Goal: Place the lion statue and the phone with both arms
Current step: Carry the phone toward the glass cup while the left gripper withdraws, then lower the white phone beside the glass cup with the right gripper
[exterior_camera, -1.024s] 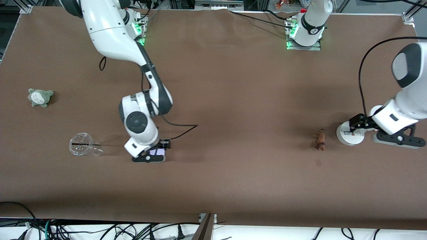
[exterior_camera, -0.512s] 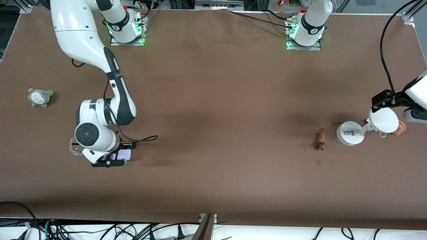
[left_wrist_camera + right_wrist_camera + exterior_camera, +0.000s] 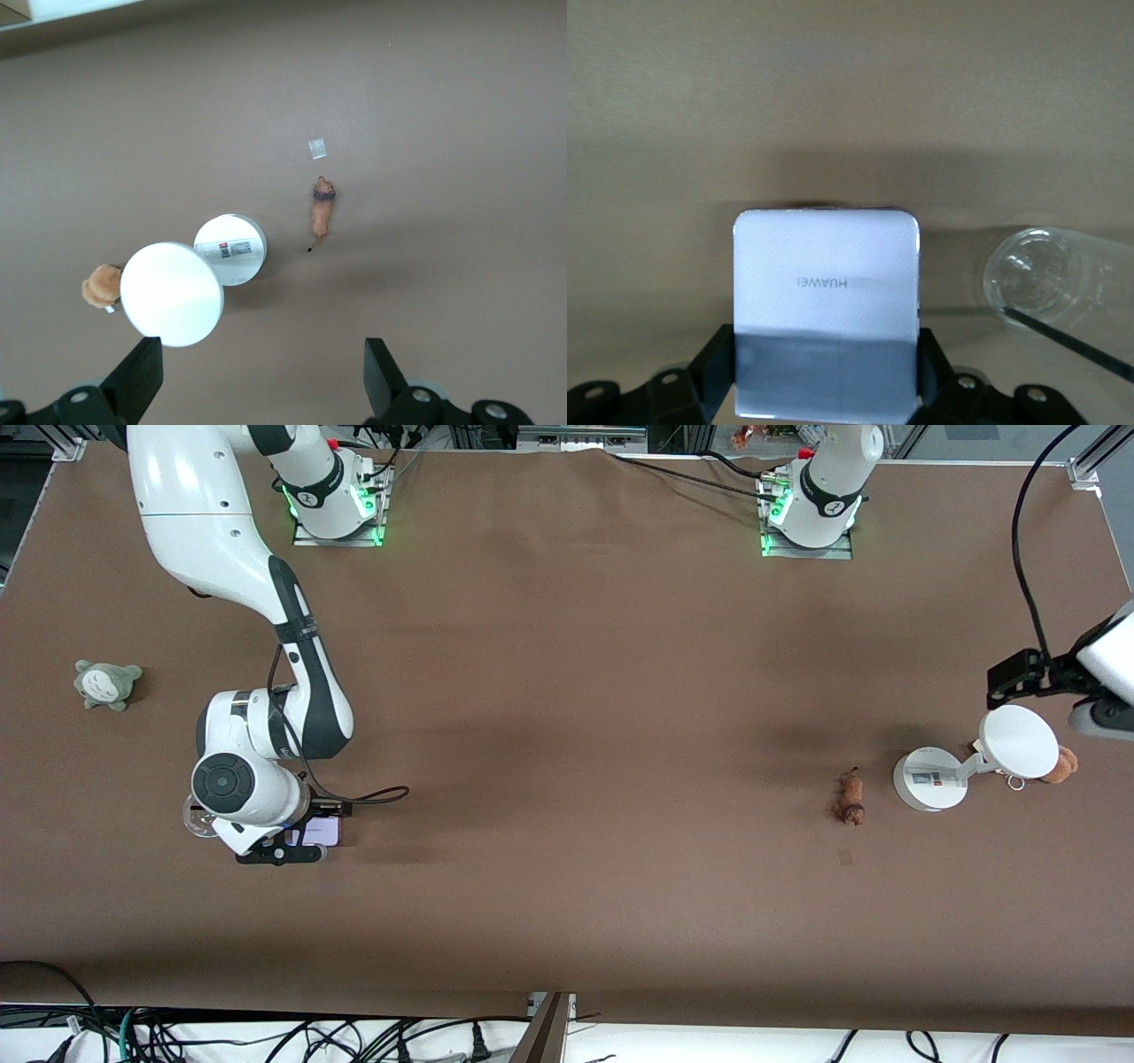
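Note:
The phone (image 3: 321,830) is a pale lavender-white slab gripped by my right gripper (image 3: 301,840) just above the table, beside the clear cup (image 3: 197,821). In the right wrist view the fingers (image 3: 713,359) press both edges of the phone (image 3: 826,279). The lion statue (image 3: 850,797) lies on the table toward the left arm's end, beside the white stand (image 3: 927,781). My left gripper (image 3: 1106,719) hangs open and empty over the table's end near the stand. The left wrist view shows the left gripper (image 3: 263,390) wide open, with the lion statue (image 3: 322,211) lying beside the stand's base.
The white stand's round disc (image 3: 1019,742) tilts up over a brown plush toy (image 3: 1061,764). A grey-green plush (image 3: 106,683) sits at the right arm's end. A small pale square (image 3: 845,856) lies close to the lion. The cup (image 3: 1036,283) stands upright.
My right arm carried the phone toward its own end of the table, to beside the cup. My left gripper moved off the stand toward the table's end, uncovering the disc and the brown plush.

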You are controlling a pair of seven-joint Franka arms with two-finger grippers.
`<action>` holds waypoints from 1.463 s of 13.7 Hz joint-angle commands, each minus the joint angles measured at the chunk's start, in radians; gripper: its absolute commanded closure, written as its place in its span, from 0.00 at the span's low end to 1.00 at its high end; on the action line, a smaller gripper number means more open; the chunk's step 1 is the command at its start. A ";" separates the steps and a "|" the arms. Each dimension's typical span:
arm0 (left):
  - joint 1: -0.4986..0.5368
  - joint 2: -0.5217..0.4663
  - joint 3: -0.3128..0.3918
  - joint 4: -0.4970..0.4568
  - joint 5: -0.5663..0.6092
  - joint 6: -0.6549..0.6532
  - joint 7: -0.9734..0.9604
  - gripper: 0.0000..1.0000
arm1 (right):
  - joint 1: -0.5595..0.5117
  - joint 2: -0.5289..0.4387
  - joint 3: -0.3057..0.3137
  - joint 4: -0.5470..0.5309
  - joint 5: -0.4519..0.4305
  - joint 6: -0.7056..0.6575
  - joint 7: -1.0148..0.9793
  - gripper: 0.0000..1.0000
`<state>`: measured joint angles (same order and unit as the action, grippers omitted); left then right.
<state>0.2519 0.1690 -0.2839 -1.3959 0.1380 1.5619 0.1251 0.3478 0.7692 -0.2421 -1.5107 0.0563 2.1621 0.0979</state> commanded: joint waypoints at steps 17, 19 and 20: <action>-0.218 -0.108 0.216 -0.091 -0.115 0.015 -0.025 0.00 | -0.015 0.010 0.010 0.003 -0.007 0.098 -0.020 0.00; -0.207 -0.095 0.226 -0.095 -0.115 0.015 -0.025 0.00 | -0.016 -0.048 0.010 0.018 -0.016 0.050 -0.021 0.00; -0.182 -0.082 0.224 -0.094 -0.117 0.017 -0.025 0.00 | -0.015 -0.082 0.010 0.029 -0.018 0.012 -0.021 0.00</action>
<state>0.0435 0.0680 -0.0679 -1.4903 0.0268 1.5695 0.1009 0.3376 0.7734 -0.2398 -1.4849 0.0557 2.2468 0.0950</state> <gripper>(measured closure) 0.000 0.000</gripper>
